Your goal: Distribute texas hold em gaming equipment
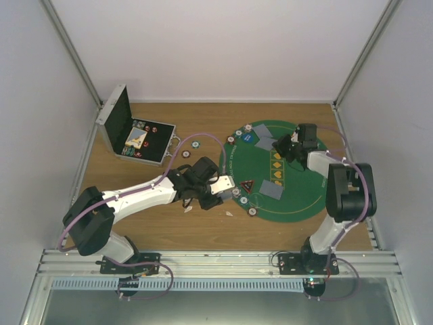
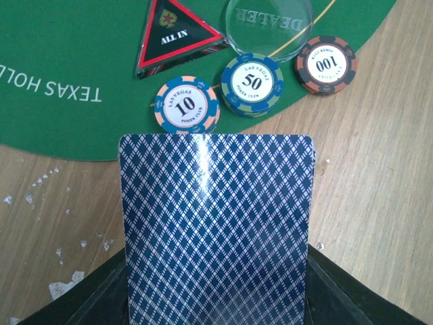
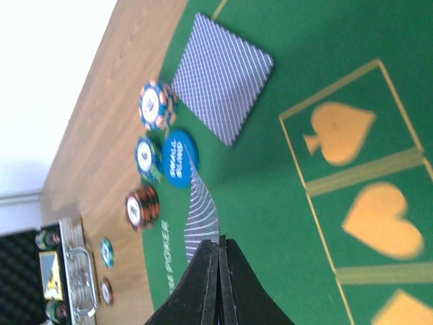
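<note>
Playing card, blue diamond-backed rectangle (image 2: 216, 230), pinched flat at its near end by left fingers (image 1: 211, 184), about half open on it. Hangs over wooden counter (image 2: 379, 203), long axis pointing ahead, far short edge just short of green felt mat (image 2: 61, 61). Just beyond: blue-orange 10 chip (image 2: 187, 105), green 50 chip (image 2: 252, 84), red-black 100 chip (image 2: 325, 64), red-black triangular token (image 2: 177, 34), clear round dealer button (image 2: 268, 24). Probably needs carrying forward onto felt, left arm nearer this seat. Right fingers (image 3: 218, 271) pressed shut on second blue-backed card (image 3: 199, 203), bowed, over felt beside blue round button (image 3: 179, 157).
</note>
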Robot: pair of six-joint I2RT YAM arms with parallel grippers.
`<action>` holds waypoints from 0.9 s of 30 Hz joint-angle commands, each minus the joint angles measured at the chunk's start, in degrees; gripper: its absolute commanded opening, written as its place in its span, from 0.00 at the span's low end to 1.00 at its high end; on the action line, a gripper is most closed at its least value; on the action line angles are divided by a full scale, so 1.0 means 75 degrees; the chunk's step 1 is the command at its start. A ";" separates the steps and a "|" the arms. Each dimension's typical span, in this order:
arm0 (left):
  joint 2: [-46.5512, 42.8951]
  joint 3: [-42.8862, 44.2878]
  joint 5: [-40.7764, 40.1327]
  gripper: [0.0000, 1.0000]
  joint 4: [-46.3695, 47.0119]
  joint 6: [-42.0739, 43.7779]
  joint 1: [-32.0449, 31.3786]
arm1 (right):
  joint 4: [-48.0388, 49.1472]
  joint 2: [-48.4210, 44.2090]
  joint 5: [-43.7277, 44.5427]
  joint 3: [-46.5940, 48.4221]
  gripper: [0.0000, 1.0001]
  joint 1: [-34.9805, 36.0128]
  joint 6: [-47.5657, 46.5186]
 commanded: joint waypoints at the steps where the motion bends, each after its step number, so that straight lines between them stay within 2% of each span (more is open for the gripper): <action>1: -0.0193 -0.0030 -0.0134 0.57 0.0258 -0.0006 0.0150 | 0.0798 0.0870 0.0132 0.0851 0.00 -0.0036 0.0694; 11: -0.0184 -0.0069 -0.0163 0.57 0.0226 -0.0080 0.0301 | 0.0807 0.2204 0.0366 0.1999 0.01 -0.0036 0.0964; 23: -0.0251 -0.0129 -0.0149 0.57 0.0250 -0.0089 0.0354 | 0.0277 0.2752 0.0718 0.2346 0.01 -0.0036 0.0948; 27: -0.0269 -0.0141 -0.0136 0.57 0.0257 -0.0088 0.0354 | 0.0038 0.2571 0.0893 0.2299 0.21 -0.0153 0.0812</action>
